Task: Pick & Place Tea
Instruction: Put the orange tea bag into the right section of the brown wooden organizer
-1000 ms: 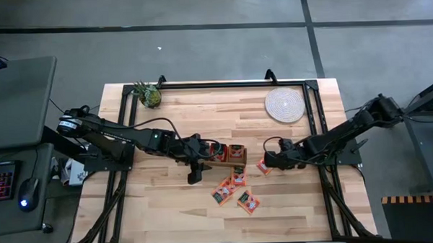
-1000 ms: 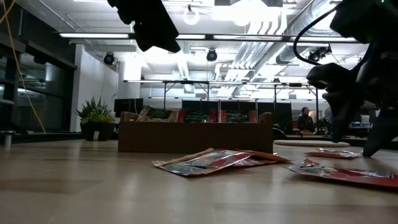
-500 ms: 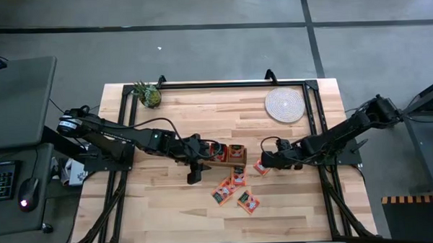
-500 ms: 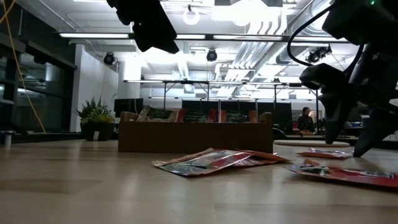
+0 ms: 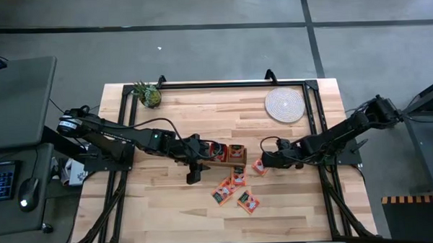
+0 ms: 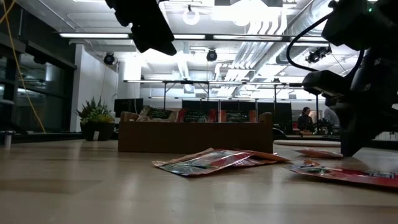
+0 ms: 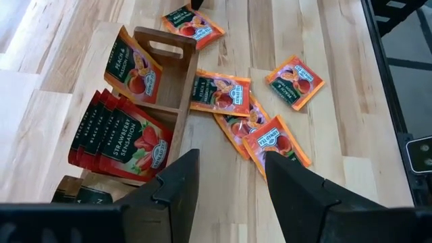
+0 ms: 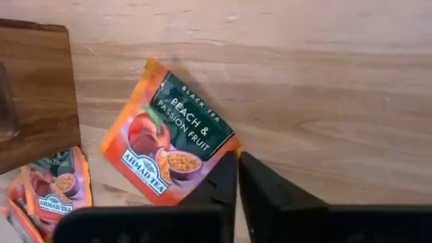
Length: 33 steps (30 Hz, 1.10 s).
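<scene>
Several orange-red tea sachets [image 5: 237, 187] lie loose on the wooden table in front of the long wooden box [image 5: 225, 154]. More sachets [image 7: 128, 138] stand in the box's compartments. One peach sachet [image 8: 169, 145] lies flat to the right of the box, and my right gripper [image 5: 263, 163] stands over it, shut on its corner. My left gripper [image 7: 229, 189] hangs open above the table at the box's near left [image 5: 195, 170], with nothing between its fingers. My right gripper pinches a corner of the peach sachet [image 8: 219, 145] between its two fingertips [image 8: 228, 172]. The fingers slant steeply down from the table's right side. The sachet lies flat on the table.
A round woven mat [image 5: 284, 105] lies at the far right and a small potted plant at the far left. A black frame [image 5: 222, 84] runs along the table's edges. Bare wood lies in front of the loose sachets.
My right gripper's fingers stood wide apart over the peach sachet and have now shut on its corner. The sachet has stayed flat on the table.
</scene>
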### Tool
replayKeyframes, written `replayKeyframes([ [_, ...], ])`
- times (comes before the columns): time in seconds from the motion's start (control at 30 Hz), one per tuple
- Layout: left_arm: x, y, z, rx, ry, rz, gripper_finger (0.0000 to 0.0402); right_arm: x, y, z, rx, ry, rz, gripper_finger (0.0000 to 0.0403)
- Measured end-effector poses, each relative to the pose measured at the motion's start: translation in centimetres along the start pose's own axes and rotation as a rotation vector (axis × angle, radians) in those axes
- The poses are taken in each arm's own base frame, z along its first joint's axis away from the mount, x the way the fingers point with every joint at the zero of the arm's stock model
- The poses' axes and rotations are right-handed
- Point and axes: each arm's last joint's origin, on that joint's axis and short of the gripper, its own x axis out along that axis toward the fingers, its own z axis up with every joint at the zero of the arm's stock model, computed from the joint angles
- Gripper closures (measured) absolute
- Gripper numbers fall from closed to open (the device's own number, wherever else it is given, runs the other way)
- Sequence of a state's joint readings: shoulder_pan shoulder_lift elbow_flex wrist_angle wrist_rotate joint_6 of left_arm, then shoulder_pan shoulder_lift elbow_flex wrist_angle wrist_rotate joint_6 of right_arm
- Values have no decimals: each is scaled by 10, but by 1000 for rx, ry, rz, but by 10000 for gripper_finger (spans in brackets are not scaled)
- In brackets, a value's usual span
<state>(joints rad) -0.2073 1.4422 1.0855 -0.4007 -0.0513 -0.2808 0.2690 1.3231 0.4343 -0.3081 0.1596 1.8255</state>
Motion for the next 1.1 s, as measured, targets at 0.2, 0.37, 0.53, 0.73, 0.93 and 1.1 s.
replayKeyframes([
  [0.2, 0, 0, 0, 7, 0, 0, 234, 0, 2, 1, -57, -27, 24, 401],
  [0.37, 0, 0, 0, 7, 0, 1, 234, -4, 4, 3, -92, -93, 66, 402],
  [0.53, 0, 0, 0, 7, 3, 2, 234, -15, 8, 6, -100, -139, 139, 402],
  [0.73, 0, 0, -1, 3, 11, 4, 234, -31, 11, 9, -133, -189, 228, 402],
  [0.93, 0, 0, -1, -3, 12, 5, 234, -49, 13, 13, -178, -245, 320, 403],
  [1.1, 0, 2, -1, -7, 11, 9, 234, -70, 21, 18, -265, -309, 347, 403],
])
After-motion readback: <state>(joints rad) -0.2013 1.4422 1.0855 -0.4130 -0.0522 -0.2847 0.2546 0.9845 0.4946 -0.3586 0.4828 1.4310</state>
